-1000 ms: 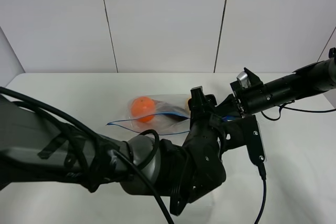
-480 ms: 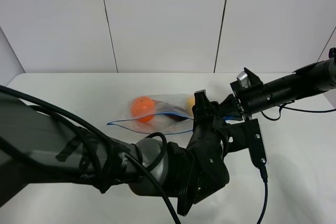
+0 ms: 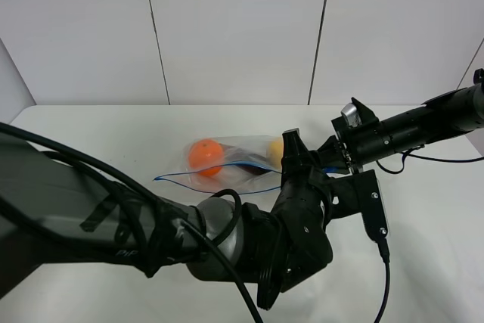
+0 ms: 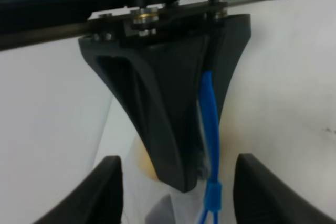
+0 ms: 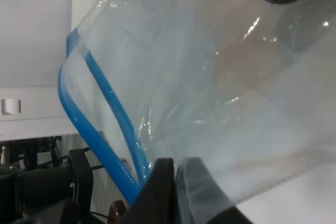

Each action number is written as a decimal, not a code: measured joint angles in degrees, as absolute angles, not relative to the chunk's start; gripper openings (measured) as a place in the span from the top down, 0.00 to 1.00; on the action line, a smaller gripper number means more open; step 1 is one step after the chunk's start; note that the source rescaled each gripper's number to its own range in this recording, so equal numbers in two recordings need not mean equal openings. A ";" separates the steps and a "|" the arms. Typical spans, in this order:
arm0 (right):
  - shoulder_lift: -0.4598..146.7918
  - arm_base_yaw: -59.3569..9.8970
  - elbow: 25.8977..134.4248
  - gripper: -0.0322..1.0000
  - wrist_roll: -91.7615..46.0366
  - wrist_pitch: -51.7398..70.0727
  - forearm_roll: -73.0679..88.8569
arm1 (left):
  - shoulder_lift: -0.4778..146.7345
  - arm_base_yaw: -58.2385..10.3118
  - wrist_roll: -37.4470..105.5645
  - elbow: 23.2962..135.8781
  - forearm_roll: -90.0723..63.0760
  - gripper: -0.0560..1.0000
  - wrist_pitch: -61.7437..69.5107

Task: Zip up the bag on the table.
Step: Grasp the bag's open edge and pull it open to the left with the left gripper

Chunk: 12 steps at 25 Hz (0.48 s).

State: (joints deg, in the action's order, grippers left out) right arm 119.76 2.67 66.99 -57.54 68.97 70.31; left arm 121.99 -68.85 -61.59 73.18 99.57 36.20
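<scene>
Stretching left-right, the bag (image 3: 231, 178) has its zipper strip (image 5: 111, 97) nearest the camera.

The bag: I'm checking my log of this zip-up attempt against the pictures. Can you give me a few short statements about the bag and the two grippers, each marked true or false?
1. The bag sits on the white table. True.
2. The left gripper is closing on the blue zipper strip. True.
3. The right gripper is open and clear of the bag. False: it is shut on the clear plastic, right beside the strip.
4. An orange fruit shows through the bag. True.
5. The zipper strip is red. False: it is blue.
</scene>
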 joint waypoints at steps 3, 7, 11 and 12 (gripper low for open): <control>119.76 2.67 66.99 0.94 -57.54 68.97 70.31 | 121.99 -68.85 -61.59 73.18 99.57 0.54 36.16; 119.76 2.67 66.99 0.94 -57.54 68.97 70.31 | 121.99 -68.85 -61.59 73.18 99.52 0.56 35.94; 119.76 2.67 66.99 0.94 -57.54 68.97 70.31 | 121.99 -68.85 -60.45 73.18 99.52 0.67 34.22; 119.76 2.67 66.99 0.94 -57.54 68.97 70.31 | 121.99 -68.85 -59.82 73.18 99.52 0.70 33.46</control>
